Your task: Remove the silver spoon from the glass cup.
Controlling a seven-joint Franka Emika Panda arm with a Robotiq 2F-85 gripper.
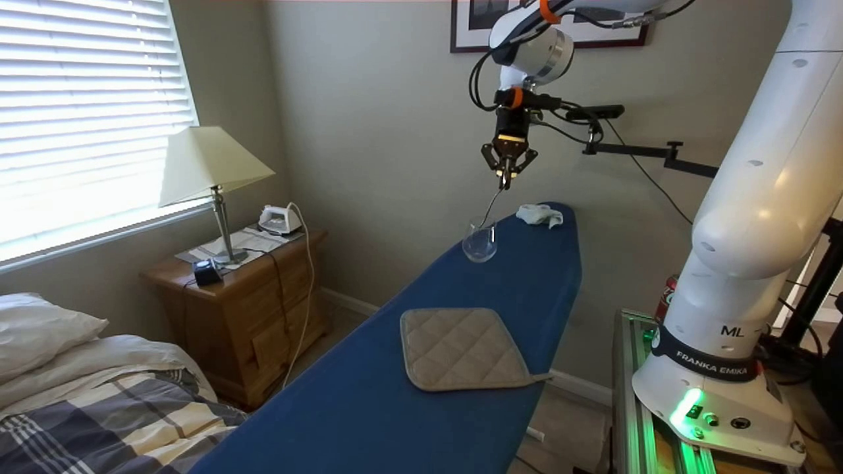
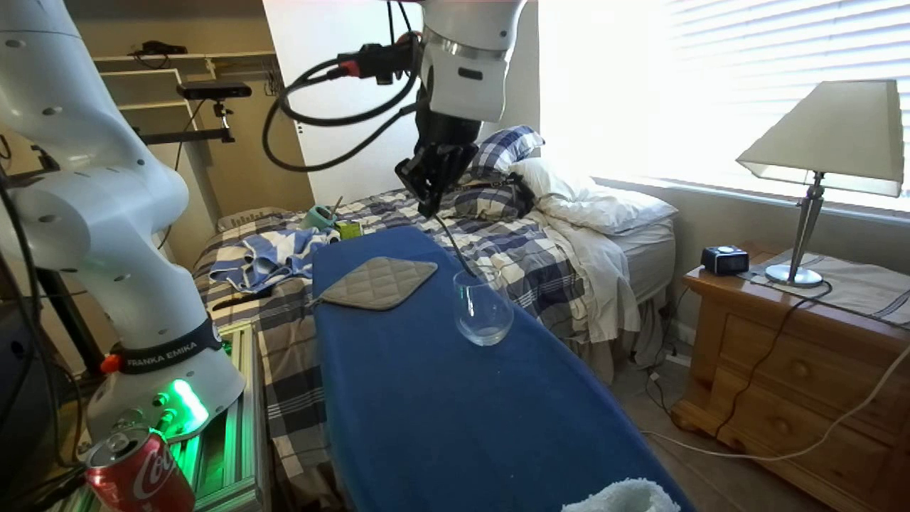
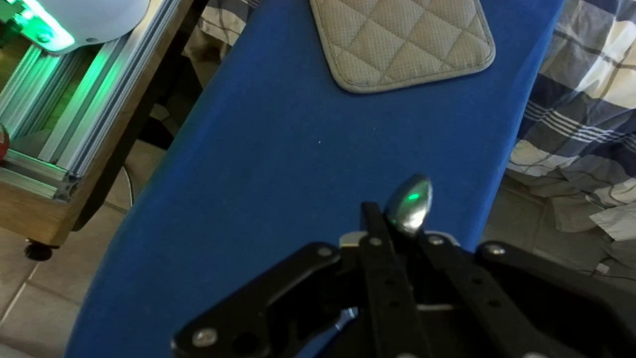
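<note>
My gripper (image 1: 505, 183) is shut on the silver spoon (image 1: 491, 206) above the blue board. In the wrist view the spoon's shiny bowl (image 3: 411, 204) sticks out past the fingertips (image 3: 392, 219). The thin handle slants down from the gripper, as the spoon (image 2: 453, 244) also shows below the gripper (image 2: 428, 210) in an exterior view. The clear glass cup (image 1: 479, 246) stands upright on the board below. In both exterior views the handle's lower end overlaps the rim of the glass cup (image 2: 484, 313); how far inside it is, I cannot tell. The glass is mostly hidden in the wrist view.
The blue ironing board (image 1: 369, 395) carries a tan quilted pad (image 1: 461, 349) and a white cloth (image 1: 539, 214) near its narrow end. A bed (image 2: 398, 206) and a wooden nightstand (image 1: 244, 316) with a lamp (image 1: 214, 164) and iron (image 1: 280, 219) stand nearby.
</note>
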